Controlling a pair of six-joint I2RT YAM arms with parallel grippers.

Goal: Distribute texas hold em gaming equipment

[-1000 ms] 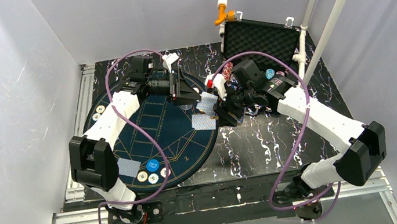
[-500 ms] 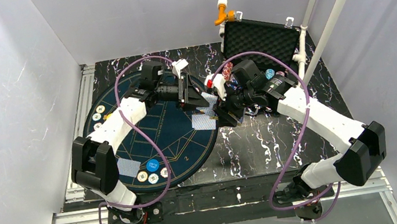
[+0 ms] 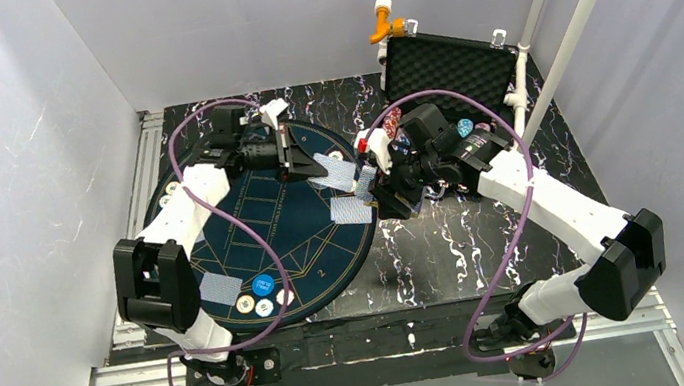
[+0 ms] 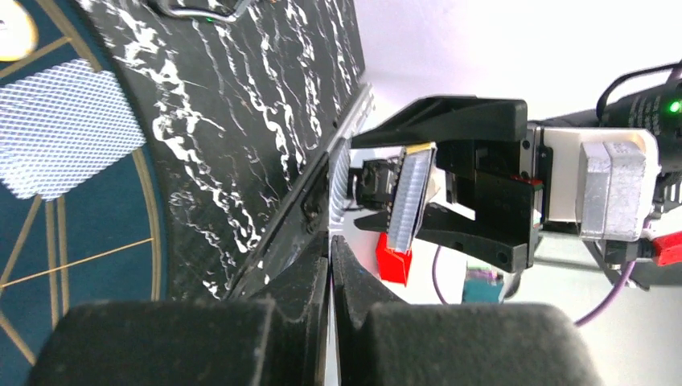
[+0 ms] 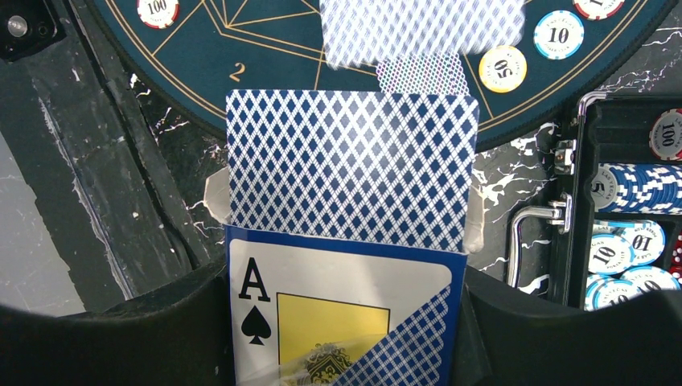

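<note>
Your right gripper [image 5: 346, 241] clamps one deck [image 5: 350, 185]; your left gripper [image 3: 301, 161] pinches one card [image 3: 334, 167]. Two cards [image 3: 350, 209] [image 3: 220, 288] lie on the mat [image 3: 303, 229], case [image 3: 446, 62] to its right.

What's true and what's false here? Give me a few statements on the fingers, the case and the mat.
1. The right fingers grip a card box showing an ace of spades. True.
2. The left fingers stand wide open. False: they are shut on a playing card.
3. The case is closed. False: its lid stands open, with the foam lining showing.
4. A blue button disc lies on the mat. True.
5. No card lies flat on the mat. False: a face-down card lies near its right edge.
</note>
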